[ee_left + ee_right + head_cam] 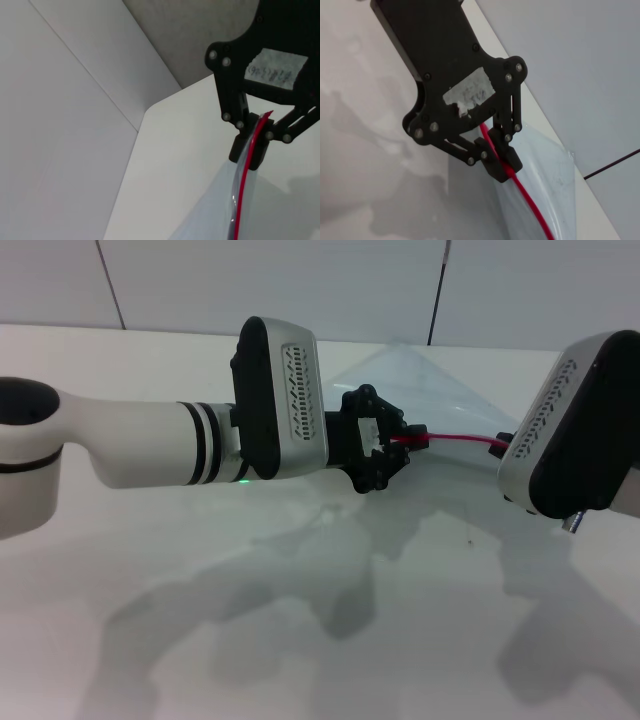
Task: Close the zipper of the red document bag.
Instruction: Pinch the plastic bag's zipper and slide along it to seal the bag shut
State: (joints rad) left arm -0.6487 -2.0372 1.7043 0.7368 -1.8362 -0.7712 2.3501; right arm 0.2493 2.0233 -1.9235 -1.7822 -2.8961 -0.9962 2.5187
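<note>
The red document bag (440, 390) is a translucent pale pouch held up off the white table between my two arms. Its zipper (455, 439) runs as a thin red strip from one gripper to the other. My left gripper (393, 443) is shut on the strip's left end. The left wrist view shows this closely, with the left gripper (497, 162) pinching the zipper (530, 205) above the bag (545, 165). My right gripper (505, 447) is mostly hidden behind its wrist housing. In the right wrist view the right gripper (252, 142) is clamped on the zipper (243, 190). I cannot make out the slider.
The white table (300, 620) stretches toward me, with only the arms' shadows on it. A panelled wall (350, 280) stands close behind the table's far edge. The table's corner (150, 107) shows in the left wrist view.
</note>
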